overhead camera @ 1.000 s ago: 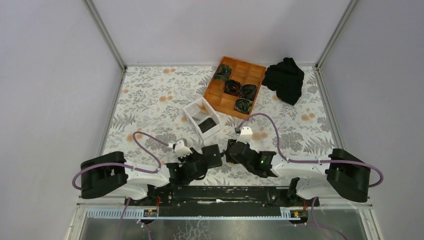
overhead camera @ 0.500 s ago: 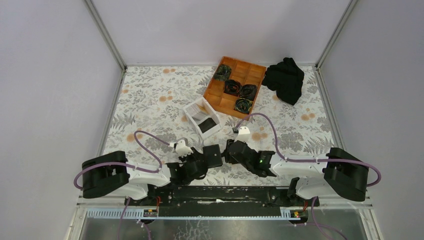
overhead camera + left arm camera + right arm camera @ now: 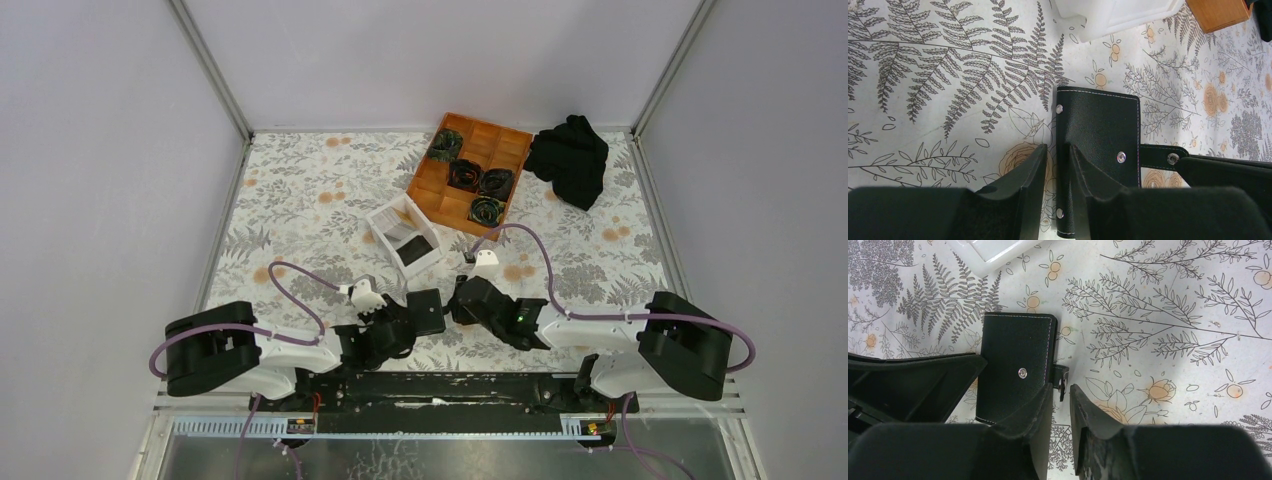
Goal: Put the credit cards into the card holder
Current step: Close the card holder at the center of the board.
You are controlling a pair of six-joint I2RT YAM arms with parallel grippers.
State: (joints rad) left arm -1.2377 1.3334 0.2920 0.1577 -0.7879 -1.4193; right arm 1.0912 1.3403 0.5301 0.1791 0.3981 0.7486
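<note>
The black card holder (image 3: 427,311) lies flat on the floral cloth between my two grippers. My left gripper (image 3: 1058,146) is shut on its left edge, one finger beside it over the cloth and one on top of the card holder (image 3: 1098,130). The short strap tab (image 3: 1062,375) sticks out of the card holder (image 3: 1015,365) on the right side. My right gripper (image 3: 1061,385) has its fingertips closed around the end of that tab. From above, the left gripper (image 3: 410,318) and right gripper (image 3: 452,305) meet at the holder. Credit cards show in the white box in the top view.
A white open-topped box (image 3: 404,235) stands just behind the holder, its corner visible as the white box (image 3: 1118,15). An orange wooden compartment tray (image 3: 435,185) with dark bundles sits farther back. A black cloth (image 3: 570,158) lies at the back right.
My right gripper has slid a little left toward the holder and its jaws have narrowed onto the strap tab. The left gripper and the holder have stayed put.
</note>
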